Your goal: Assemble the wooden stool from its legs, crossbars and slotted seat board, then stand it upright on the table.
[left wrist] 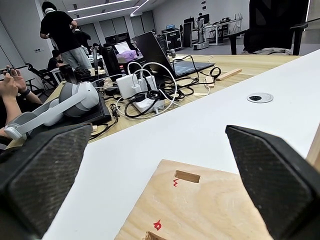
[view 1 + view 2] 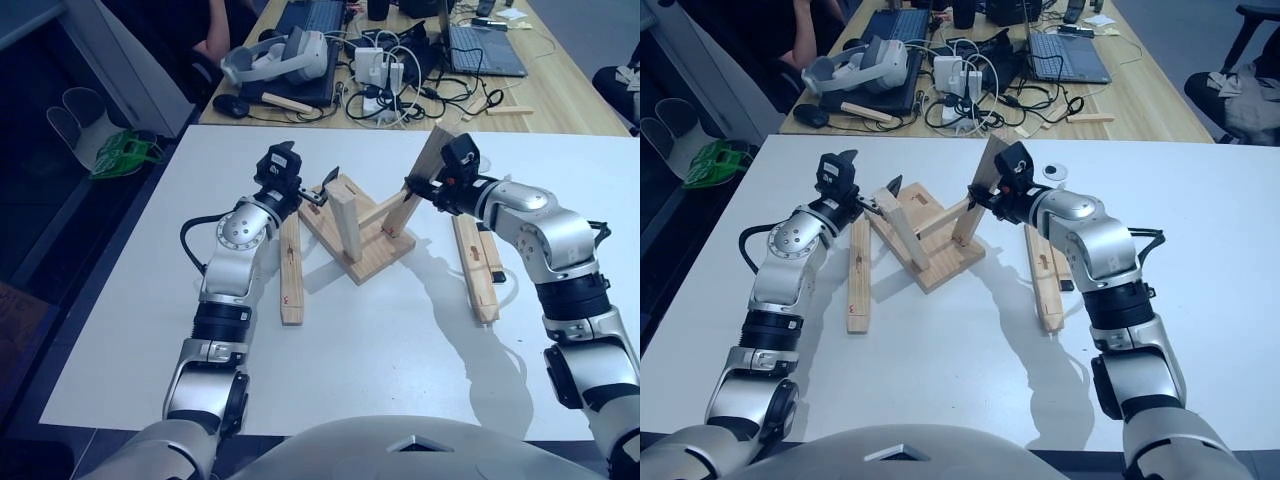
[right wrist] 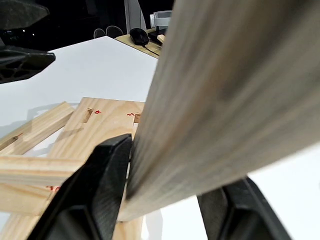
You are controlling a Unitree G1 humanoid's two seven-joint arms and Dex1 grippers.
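Pale wooden slotted seat board (image 2: 378,257): laid flat at the centre of the white table (image 2: 400,350), with one square wooden leg (image 2: 345,222) stood upright on it. A second, tilted wooden leg (image 2: 436,152) is between the fingers of the right gripper (image 2: 413,192) at the board's right edge. The left gripper (image 2: 322,190) is held spread apart at the left edge, grasping nothing. A loose wooden bar (image 2: 291,270) is laid alongside.

Seat board (image 1: 200,210): pale plywood, bare and matt, with a smooth sanded face and red pen marks by the slot.
Leg at the right gripper (image 3: 165,195): raw softwood with straight grain, unvarnished. This gripper's fingers (image 3: 105,175) are black plastic, smooth, with a slight gloss.
Left gripper (image 1: 160,150) pads (image 1: 45,170): black, matt, rough cross-hatched texture.
Left loose leg (image 2: 291,275) at the board's 9 o'clock and right loose leg (image 2: 476,268) at 3 o'clock: the same bare pale timber.
Table (image 2: 400,350): white, smooth, low sheen.
Desk (image 2: 570,100) at 12 o'clock: light wood-look top.
Headset (image 2: 275,55): white glossy plastic.
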